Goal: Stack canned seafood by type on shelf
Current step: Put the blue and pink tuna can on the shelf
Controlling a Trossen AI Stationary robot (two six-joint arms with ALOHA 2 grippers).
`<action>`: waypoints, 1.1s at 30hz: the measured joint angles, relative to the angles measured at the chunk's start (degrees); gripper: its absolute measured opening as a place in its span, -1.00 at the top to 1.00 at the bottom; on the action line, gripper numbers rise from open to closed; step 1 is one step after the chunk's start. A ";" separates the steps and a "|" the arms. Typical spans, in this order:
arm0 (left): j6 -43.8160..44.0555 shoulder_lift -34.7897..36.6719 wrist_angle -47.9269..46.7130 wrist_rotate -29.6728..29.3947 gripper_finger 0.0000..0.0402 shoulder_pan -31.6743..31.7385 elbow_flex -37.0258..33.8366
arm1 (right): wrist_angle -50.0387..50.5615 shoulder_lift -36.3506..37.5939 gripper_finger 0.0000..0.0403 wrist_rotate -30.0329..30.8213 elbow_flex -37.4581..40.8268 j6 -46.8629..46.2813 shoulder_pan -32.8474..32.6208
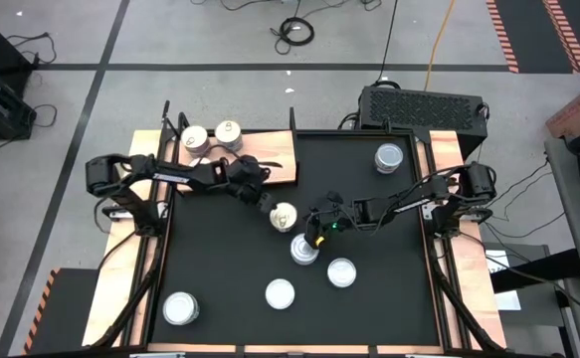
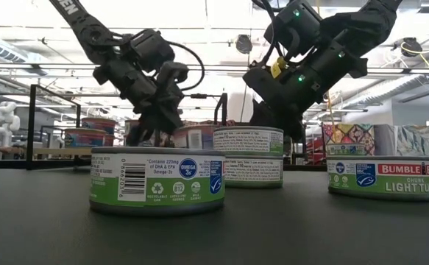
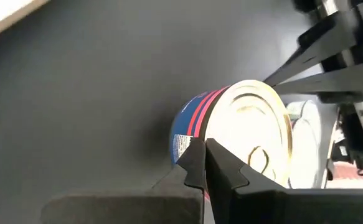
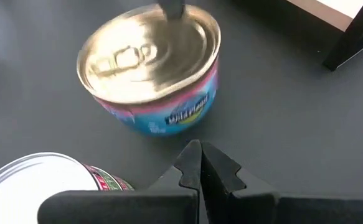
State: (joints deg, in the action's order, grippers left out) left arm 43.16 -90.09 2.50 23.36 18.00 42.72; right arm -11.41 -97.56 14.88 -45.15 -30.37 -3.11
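A gold-topped can with a blue and pink label sits mid-mat, with my left gripper shut at its rim. The right wrist view shows the same can with a dark fingertip at its far edge. My right gripper hangs shut over the mat, holding nothing, next to a stack of two cans. Two more cans rest on the wooden shelf at the far left. My left gripper pinches the can's top rim between its shut fingertips, coming slanting down from the table's left. The can's top faces the fingers. I cannot tell whether the can's base is clear of the mat.
Loose white-topped cans lie on the black mat at the far right, near the middle and at the near left. A green-labelled can fills the low view's foreground. A black box stands beyond the far right corner.
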 joint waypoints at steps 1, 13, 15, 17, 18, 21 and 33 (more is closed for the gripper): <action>0.00 0.31 -0.56 0.03 0.98 0.00 0.00 | -0.04 -0.02 1.00 0.01 0.00 0.00 0.00; -0.13 7.54 -4.52 0.71 0.98 0.18 -0.01 | -0.32 -0.04 1.00 -0.25 0.02 -0.26 -0.02; -0.17 9.23 -6.10 0.65 0.98 0.55 0.02 | -0.31 -0.04 1.00 -0.26 0.02 -0.26 -0.02; -0.23 11.05 -8.54 0.39 0.98 1.20 0.02 | -0.31 -0.04 1.00 -0.25 0.04 -0.26 -0.02; -0.37 12.15 -9.34 0.33 0.98 1.62 0.00 | -0.31 -0.04 1.00 -0.25 0.02 -0.24 -0.02; -0.59 15.27 -10.45 -0.73 0.98 3.18 0.04 | -0.31 -0.04 1.00 -0.25 0.04 -0.24 -0.02; -5.26 26.04 -24.01 -6.60 0.98 11.61 0.04 | -0.34 -0.04 1.00 -0.26 0.04 -0.42 -0.07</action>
State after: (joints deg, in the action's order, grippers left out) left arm 37.90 -64.05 -21.50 16.76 29.61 42.76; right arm -11.75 -97.60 14.62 -45.10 -30.79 -3.18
